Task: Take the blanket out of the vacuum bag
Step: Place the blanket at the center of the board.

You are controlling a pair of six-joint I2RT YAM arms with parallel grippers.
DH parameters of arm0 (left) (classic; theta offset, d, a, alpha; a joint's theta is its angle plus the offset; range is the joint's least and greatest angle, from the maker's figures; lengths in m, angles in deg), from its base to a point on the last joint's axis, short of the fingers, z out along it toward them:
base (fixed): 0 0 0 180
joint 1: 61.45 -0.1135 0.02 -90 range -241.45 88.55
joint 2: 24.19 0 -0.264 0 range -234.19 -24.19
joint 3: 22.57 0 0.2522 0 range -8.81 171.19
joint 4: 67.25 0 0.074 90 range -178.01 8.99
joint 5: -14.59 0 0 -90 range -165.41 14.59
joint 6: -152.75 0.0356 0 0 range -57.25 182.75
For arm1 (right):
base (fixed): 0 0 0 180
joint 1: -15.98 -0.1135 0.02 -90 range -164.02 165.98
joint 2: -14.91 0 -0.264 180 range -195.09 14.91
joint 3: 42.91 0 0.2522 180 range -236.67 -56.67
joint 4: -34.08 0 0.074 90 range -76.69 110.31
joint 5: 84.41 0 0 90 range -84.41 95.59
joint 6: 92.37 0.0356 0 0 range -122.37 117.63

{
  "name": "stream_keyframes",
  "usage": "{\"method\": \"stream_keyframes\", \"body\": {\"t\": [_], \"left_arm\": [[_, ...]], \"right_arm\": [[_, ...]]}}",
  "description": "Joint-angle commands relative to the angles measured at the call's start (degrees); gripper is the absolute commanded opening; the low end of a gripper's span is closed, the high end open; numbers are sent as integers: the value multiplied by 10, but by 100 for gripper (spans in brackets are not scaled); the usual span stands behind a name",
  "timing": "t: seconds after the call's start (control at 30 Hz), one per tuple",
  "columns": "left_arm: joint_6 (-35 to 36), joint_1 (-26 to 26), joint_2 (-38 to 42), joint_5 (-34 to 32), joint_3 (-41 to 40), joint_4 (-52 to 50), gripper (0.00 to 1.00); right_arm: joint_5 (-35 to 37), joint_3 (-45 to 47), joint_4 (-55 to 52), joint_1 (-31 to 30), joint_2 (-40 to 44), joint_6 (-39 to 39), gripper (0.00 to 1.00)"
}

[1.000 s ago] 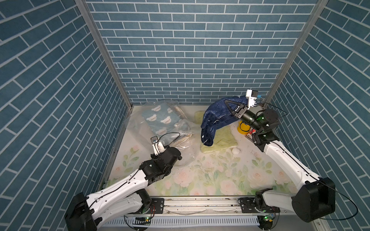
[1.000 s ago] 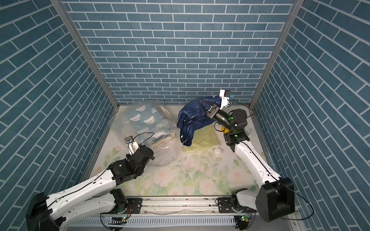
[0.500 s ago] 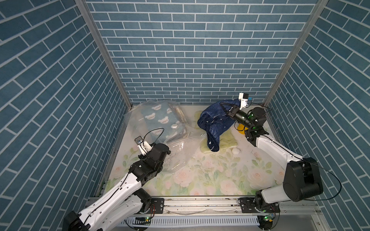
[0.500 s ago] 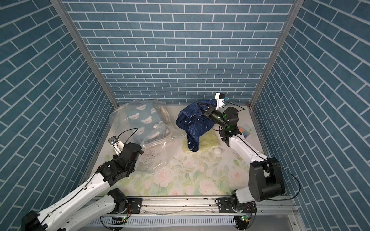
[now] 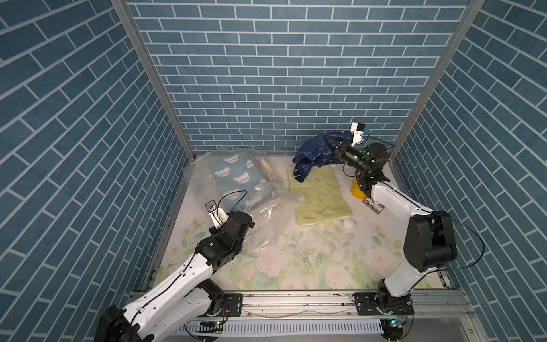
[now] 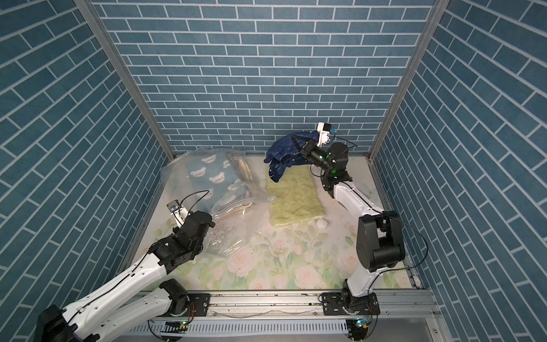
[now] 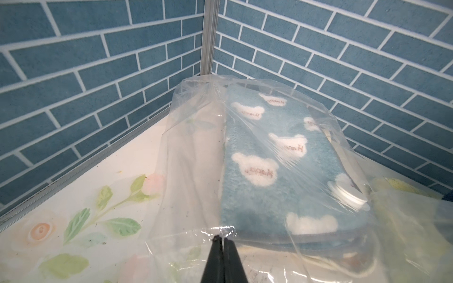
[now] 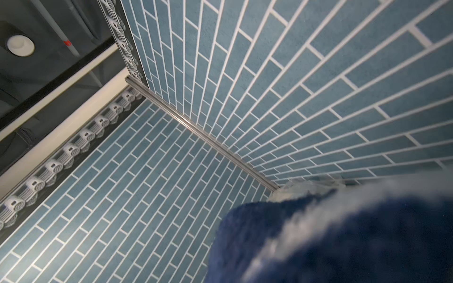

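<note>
Vacuum bag (image 5: 272, 222), clear, crinkled, bear-print blue blanket (image 5: 236, 173) inside, left gripper (image 7: 223, 241) pinching edge

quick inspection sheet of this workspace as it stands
surface: floral mat, specks of dirt near the bag
job's things: vacuum bag holds a bear-print blanket; navy blanket lifted, hanging over a green blanket
clutter: yellow object, small white ball
grippers: left gripper shut on the bag's edge; right gripper shut on the navy blanket
cables: black loop at the left wrist; cable along the right arm
surroundings: blue brick walls on three sides
</note>
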Motion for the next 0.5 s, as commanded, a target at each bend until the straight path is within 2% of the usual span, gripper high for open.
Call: {"method": "stream_keyframes", "body": {"t": [0.0, 0.17, 0.23, 0.27, 0.4, 0.47], "left_arm": [[10, -4, 11, 12, -5, 5, 0], [10, -4, 20, 23, -7, 12, 0], [11, -4, 20, 29, -7, 11, 0], [11, -4, 22, 30, -7, 10, 0], [13, -4, 36, 34, -10, 11, 0], [13, -3, 43, 36, -13, 13, 0]], "right_arm": [[-1, -154, -62, 1, -66, -31, 0], [-9, -451, -200, 18, -215, -52, 0], [-7, -462, -217, 20, -226, -54, 0], [-5, -421, -200, 20, -213, -51, 0], [52, -97, -50, 12, -89, -15, 0], [87, 42, -11, -3, -30, -7, 0]]}}
